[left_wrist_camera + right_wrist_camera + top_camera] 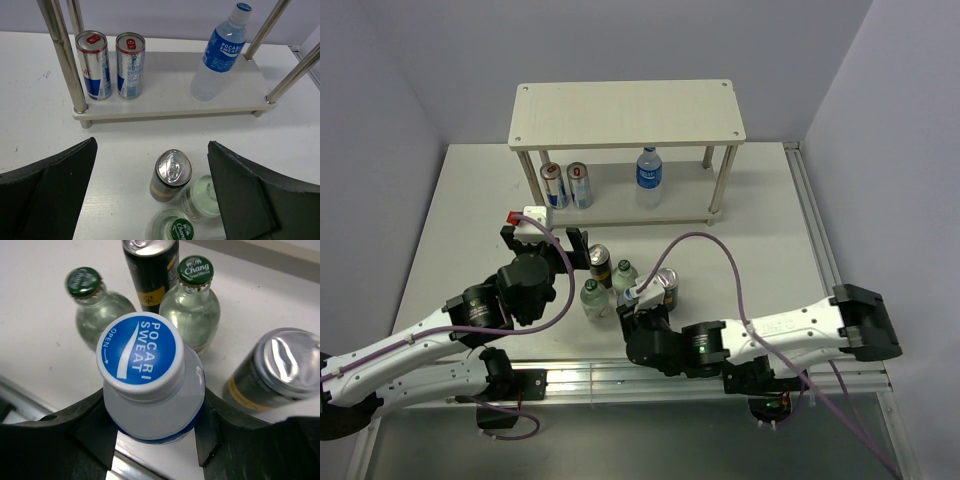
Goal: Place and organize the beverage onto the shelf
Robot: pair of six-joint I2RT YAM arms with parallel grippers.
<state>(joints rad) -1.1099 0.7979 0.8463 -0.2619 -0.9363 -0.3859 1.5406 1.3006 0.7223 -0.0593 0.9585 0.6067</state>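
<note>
We see the right gripper (152, 410) closed on the body of a Pocari Sweat bottle (140, 352), a finger on either side below the cap. The bottle is upright, its long axis vertical. It is in front of the shelf (620, 112), about level with the shelf's middle and well apart from it. We cannot tell whether its base is on the tabletop (470, 220) or just off it. On the shelf's lower board (165, 85), two slim cans (95, 67) stand at the left end and a second Pocari Sweat bottle (220, 55) stands right of centre. We judge the bare stretch between them, or the bare top board (700, 100), to be the place for the held bottle. Either lies almost straight ahead of the right gripper. Two dark cans (280, 370) and two green-capped glass bottles (192, 305) stand close around the held bottle, on its shelf side. We would lift clear of them before going forward. The left gripper (152, 144) is spread wide and empty in front of the shelf's left end, nearer the shelf.
</note>
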